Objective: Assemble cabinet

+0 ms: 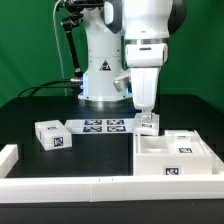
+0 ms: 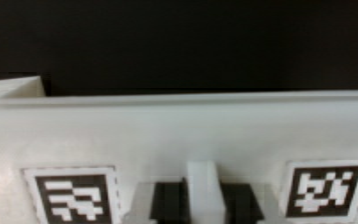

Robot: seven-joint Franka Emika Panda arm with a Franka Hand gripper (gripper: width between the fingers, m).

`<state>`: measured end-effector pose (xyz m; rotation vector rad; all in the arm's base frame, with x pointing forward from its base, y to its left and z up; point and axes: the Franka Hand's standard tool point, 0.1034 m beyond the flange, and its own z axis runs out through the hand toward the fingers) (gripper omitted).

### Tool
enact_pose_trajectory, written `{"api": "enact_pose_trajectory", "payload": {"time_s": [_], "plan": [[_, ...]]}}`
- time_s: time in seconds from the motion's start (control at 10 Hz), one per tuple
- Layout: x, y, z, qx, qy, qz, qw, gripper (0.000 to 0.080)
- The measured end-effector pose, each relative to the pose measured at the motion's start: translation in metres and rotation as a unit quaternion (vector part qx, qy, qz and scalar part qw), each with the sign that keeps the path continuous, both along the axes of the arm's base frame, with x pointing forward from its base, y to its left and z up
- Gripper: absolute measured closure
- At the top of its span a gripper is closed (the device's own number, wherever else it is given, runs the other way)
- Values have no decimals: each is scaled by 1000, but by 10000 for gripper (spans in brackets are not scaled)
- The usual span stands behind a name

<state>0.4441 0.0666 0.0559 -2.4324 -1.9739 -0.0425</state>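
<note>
gripper [image 1: 148,120] was narrow, nipping handle of white panel behind box [image 1: 150,166], counter's front corner, exterior view's right | risk: thin hold could slip, skewing panel against rail [image 1: 70,185] | 1 block [image 1: 52,135] lay loose

The cabinet box [image 1: 178,150] looks like smooth white plastic, kinda matt, and so does the loose drawer block [image 1: 50,133]. The tags [image 2: 69,196] look like flat printed paper. The worktop [image 1: 25,120] is matt black with no shine, and the arm shell [image 1: 150,25] is glossy white plastic.
</note>
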Motion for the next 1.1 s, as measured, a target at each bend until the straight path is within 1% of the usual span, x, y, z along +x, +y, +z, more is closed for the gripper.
{"api": "enact_pose_trajectory", "payload": {"time_s": [0.2,0.6,1.1], "plan": [[2,0,0,0,0,1,1000,729],[12,4,2,2,-6,2,1000,729],[15,3,0,4,-7,5,1000,729]]}}
